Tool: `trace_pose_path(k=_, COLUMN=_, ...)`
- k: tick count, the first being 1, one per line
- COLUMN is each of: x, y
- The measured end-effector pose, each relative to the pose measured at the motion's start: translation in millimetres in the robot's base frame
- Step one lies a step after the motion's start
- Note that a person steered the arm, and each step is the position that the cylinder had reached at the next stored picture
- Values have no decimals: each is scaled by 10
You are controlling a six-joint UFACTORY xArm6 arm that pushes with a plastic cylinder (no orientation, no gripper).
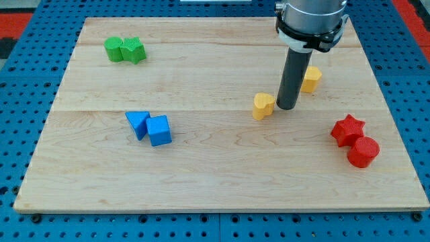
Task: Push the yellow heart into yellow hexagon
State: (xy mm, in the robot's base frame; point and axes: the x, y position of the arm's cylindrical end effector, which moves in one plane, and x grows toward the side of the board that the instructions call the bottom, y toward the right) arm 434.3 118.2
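The yellow heart (pixel 263 105) lies right of the board's middle. The yellow hexagon (pixel 311 78) lies up and to the right of it, partly hidden behind my rod. My tip (pixel 287 107) rests on the board just right of the heart, touching or nearly touching its right side, and between the two yellow blocks. The heart and hexagon are apart, about a block's width between them.
A red star (pixel 347 130) and a red cylinder (pixel 363 152) sit together at the right. A blue triangle (pixel 138 123) and a blue cube (pixel 159 130) touch at the left of middle. Two green blocks (pixel 125 50) sit at the top left. The wooden board (pixel 215 181) ends at blue pegboard.
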Motion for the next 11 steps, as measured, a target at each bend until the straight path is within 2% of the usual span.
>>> trace_pose_path(k=1, x=524, y=-110)
trace_pose_path(k=2, x=845, y=-571)
trace_pose_path(k=3, x=392, y=-950)
trace_pose_path(k=4, x=249, y=-955)
trace_pose_path(k=5, x=-155, y=-756)
trace_pose_path(k=8, x=260, y=-771)
trace_pose_path(k=9, x=199, y=-602)
trace_pose_path(k=11, x=-708, y=-230)
